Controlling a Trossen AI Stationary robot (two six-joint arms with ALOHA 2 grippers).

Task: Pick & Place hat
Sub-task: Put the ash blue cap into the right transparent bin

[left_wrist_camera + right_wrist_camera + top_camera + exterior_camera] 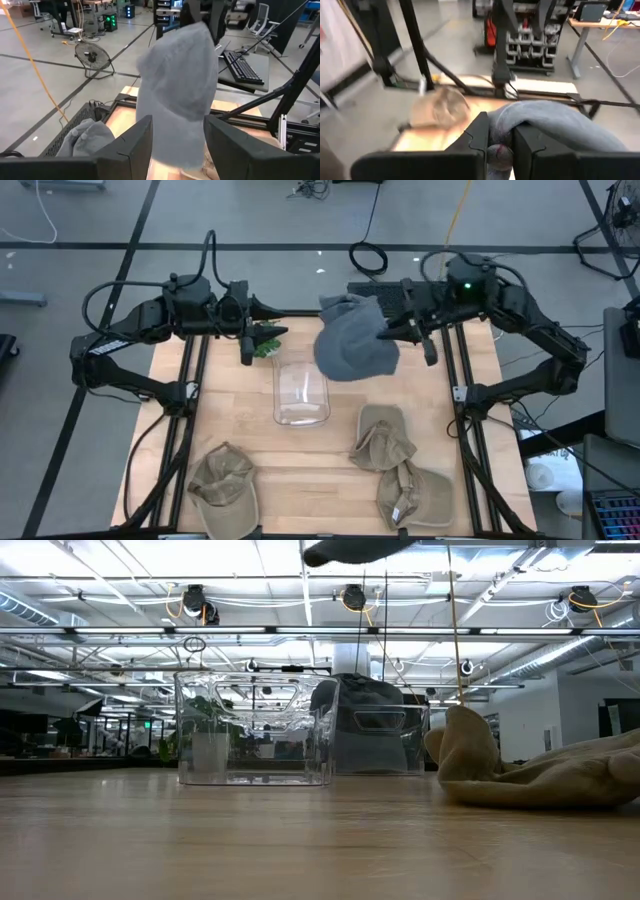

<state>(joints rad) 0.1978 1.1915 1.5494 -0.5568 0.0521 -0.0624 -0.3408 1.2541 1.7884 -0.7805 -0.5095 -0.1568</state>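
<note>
Down at the near edge of the wooden table (250,430), three tan caps lie flat: one tan cap (224,485) at the left front, and a pair of tan caps (400,470) at the right front, one partly over the other. In the low view the nearest of them slumps on the tabletop at the right (540,775).

Moving back to mid-table, there's the clear plastic bin (301,390), standing upright. From table height, a small green plant (205,730) shows through its walls.

And above the bin's far end, the grey hat (352,338) hangs in the air, well clear of the table! The right gripper (392,332) has its fingers (479,131) pinched tight on a fold of the grey fabric, the hat draping down beneath.

Across from it, the left gripper (272,332) is above the back of the table, just left of centre, fingers (134,145) parted and holding nothing, the hat dangling just beyond them.
</note>
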